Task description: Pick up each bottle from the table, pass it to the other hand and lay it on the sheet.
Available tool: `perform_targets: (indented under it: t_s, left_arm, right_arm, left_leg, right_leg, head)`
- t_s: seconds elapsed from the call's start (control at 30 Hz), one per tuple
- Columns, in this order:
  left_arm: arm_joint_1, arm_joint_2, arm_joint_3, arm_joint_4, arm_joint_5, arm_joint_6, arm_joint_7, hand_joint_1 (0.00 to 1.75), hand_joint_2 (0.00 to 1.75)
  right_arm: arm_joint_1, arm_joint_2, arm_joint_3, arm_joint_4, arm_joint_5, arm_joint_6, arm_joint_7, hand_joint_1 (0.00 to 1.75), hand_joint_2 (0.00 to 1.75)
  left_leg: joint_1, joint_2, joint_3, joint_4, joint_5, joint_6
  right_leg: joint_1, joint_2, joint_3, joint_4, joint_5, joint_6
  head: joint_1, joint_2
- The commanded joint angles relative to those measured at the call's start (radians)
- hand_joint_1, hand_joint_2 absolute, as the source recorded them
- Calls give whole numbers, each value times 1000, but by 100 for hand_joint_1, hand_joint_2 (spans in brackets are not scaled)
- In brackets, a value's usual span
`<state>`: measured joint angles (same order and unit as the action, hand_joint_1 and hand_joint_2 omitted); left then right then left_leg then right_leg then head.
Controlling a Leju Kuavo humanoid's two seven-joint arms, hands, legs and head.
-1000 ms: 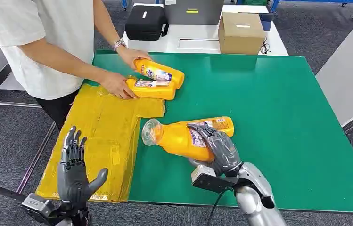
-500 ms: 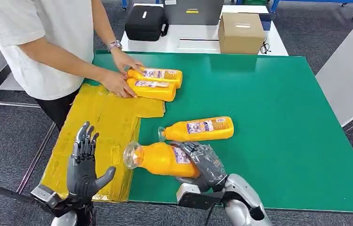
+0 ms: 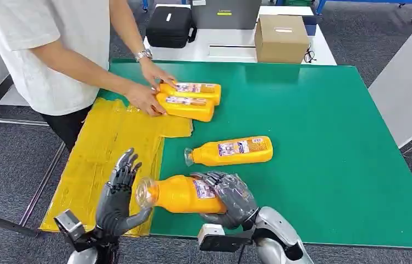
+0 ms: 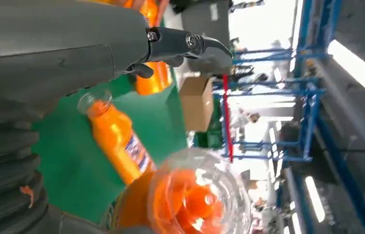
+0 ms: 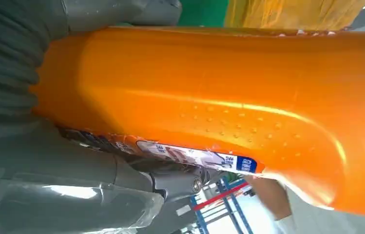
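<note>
My right hand (image 3: 231, 199) grips an orange bottle (image 3: 179, 193) (image 5: 219, 102) around its body, holding it level above the table's near edge with the clear cap (image 4: 197, 197) pointing left. My left hand (image 3: 116, 201) is open, fingers spread, right beside that cap and not touching it. A second orange bottle (image 3: 231, 151) (image 4: 117, 139) lies on the green table (image 3: 324, 137). Two more orange bottles (image 3: 188, 100) lie at the far end of the yellow sheet (image 3: 110, 159), under a person's hands (image 3: 146, 99).
A person (image 3: 44, 49) stands at the table's far left, reaching over the sheet. Behind the table a white bench carries a cardboard box (image 3: 280, 37) and a black case (image 3: 169, 25). A grey panel (image 3: 410, 82) stands to the right.
My right hand carried its bottle left and toward me. My left hand moved right toward the cap. The person shifted the two far bottles slightly right.
</note>
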<state>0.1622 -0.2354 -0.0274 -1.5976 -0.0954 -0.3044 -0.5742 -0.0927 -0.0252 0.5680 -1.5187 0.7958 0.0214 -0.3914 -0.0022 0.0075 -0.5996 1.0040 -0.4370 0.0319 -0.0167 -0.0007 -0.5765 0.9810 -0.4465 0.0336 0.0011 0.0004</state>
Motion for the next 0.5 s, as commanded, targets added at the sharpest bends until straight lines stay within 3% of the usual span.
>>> perform_targets:
  t_s: [0.03,0.5]
  left_arm:
    - [-56,69,-74,143,-19,-29,90,0,175]
    - [-53,89,-121,156,-33,-30,123,0,175]
  right_arm:
    - [-69,-19,73,59,6,-12,12,175,175]
    - [-78,-6,108,63,23,-25,12,175,175]
  left_leg:
    - [1,-1,3,-1,0,-2]
    - [0,1,2,-1,0,-1]
  right_leg:
    - [1,0,3,-1,0,-1]
    - [0,1,2,-1,0,-1]
  head:
    - [0,0]
    - [0,0]
